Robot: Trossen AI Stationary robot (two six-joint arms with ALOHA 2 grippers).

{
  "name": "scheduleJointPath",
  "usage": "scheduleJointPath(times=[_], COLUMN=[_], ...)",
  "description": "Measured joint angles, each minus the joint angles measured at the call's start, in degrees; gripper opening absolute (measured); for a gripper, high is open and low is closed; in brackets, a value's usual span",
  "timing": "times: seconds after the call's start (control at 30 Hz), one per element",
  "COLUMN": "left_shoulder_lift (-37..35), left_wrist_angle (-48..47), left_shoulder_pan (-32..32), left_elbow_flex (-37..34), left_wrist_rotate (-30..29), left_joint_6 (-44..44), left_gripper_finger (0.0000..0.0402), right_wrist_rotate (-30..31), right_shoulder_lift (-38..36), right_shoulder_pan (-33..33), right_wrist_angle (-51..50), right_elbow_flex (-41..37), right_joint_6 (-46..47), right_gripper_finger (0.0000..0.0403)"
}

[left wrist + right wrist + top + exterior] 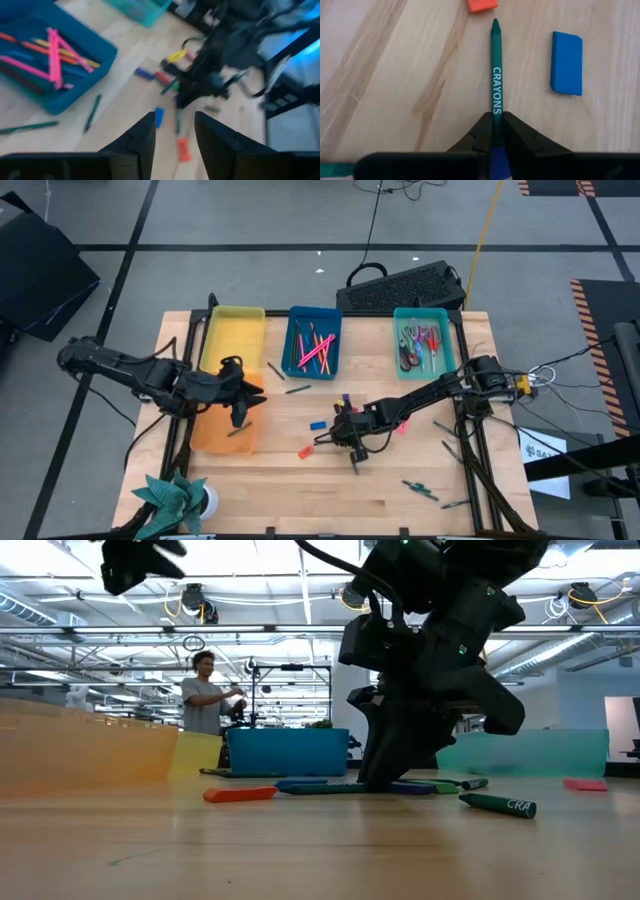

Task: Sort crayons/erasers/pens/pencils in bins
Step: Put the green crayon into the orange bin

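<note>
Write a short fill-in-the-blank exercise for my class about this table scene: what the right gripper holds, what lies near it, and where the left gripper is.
1. The right gripper is shut on a ____ crayon printed CRAYONS.
2. Beside that crayon on the wooden table lies a flat ____ eraser.
3. The left gripper is open above the ____ bin.
4. The bin holding pink sticks is the ____ one.

Missing words: green; blue; orange; blue

The wooden table point(300, 490) carries four bins point(313, 340), scattered erasers point(317, 424) and crayons point(420, 489), and a teal potted plant point(175, 498).
</note>
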Motion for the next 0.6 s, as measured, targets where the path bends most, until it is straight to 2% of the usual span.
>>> scheduleJointPath(times=[0.13, 0.2, 0.37, 0.53, 0.6], left_shoulder_lift=[0.43, 1.26, 5.29, 13.24, 16.81], left_wrist_angle=[2.82, 2.70, 1.74, 2.95, 4.69], left_shoulder_pan=[-0.08, 0.22, 1.76, 3.85, 4.80], left_elbow_flex=[0.00, 0.00, 0.00, 0.00, 0.00], left_wrist_rotate=[0.18, 2.50, 14.01, 25.47, 29.00], left_joint_6=[-5.39, -8.50, -13.95, -20.73, -22.24], left_gripper_finger=[0.0149, 0.0159, 0.0198, 0.0237, 0.0246], right_wrist_rotate=[0.39, 1.73, 6.88, 13.00, 13.51], right_shoulder_lift=[0.06, -0.19, -2.54, -8.22, -9.78], right_shoulder_pan=[0.53, 0.97, 2.30, 3.33, 3.34], right_wrist_angle=[-0.38, -0.85, -3.93, -6.36, -6.42], right_elbow_flex=[0.46, 1.31, 4.43, 10.79, 12.06], right_joint_6=[-2.22, -2.87, -7.30, -12.64, -13.95], right_gripper_finger=[0.0014, 0.0016, 0.0022, 0.0020, 0.0021])
